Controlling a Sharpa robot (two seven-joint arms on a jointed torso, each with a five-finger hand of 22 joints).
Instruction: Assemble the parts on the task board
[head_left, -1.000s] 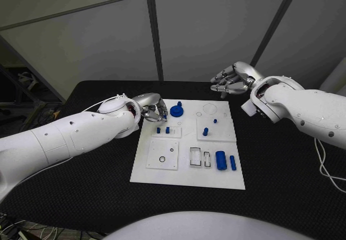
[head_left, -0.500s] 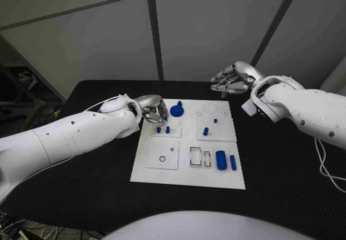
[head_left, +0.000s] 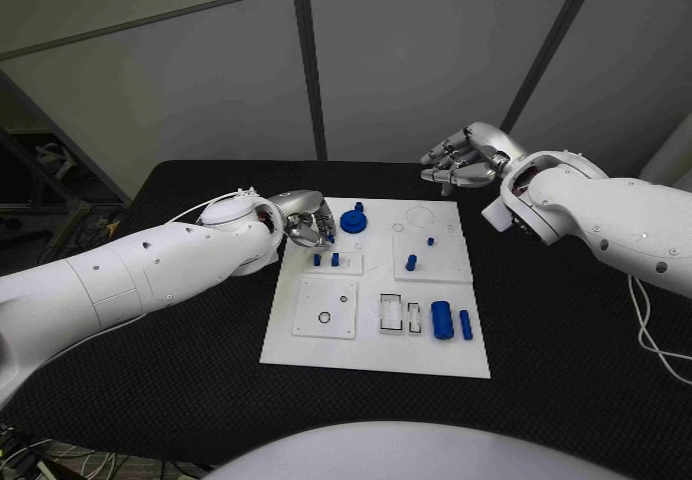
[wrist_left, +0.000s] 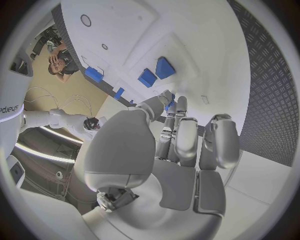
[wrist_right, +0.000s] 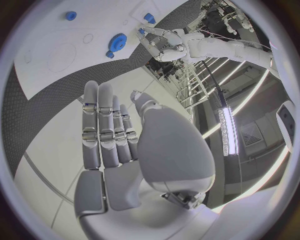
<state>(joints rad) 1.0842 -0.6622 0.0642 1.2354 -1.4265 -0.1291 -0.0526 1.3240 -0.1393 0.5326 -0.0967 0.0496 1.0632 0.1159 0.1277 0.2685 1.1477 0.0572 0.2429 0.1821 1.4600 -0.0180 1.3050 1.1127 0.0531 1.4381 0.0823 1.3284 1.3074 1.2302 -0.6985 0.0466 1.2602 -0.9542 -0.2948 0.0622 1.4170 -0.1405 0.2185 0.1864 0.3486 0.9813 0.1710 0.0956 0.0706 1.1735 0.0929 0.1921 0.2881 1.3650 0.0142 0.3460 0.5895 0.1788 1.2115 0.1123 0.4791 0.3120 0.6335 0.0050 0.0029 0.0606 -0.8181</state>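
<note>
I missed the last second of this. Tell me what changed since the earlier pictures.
Almost nothing. The left hand has edged slightly toward the blue gear at the far left of the white board and holds a small blue piece. The right hand stays raised beyond the board's far edge, and the blue parts have not moved.

Even, fairly bright light falls from overhead on the white board (head_left: 378, 290), which stands out sharply against the dark, matte surface (head_left: 577, 330). Shadows beside the board are soft and faint; the blue pieces on it cast only small, weak ones. The head view is in focus across the board, with no strong glare. Both wrist views are fisheye circles in a dark frame: straight edges of the board bend, and detail smears toward the rim. In the right wrist view a bright ceiling strip light (wrist_right: 226, 131) glares beyond the right hand (wrist_right: 125, 150), whose silver shell shows smooth highlights. The left hand (wrist_left: 169, 155) looks soft-lit, slightly blurred close up.
</note>
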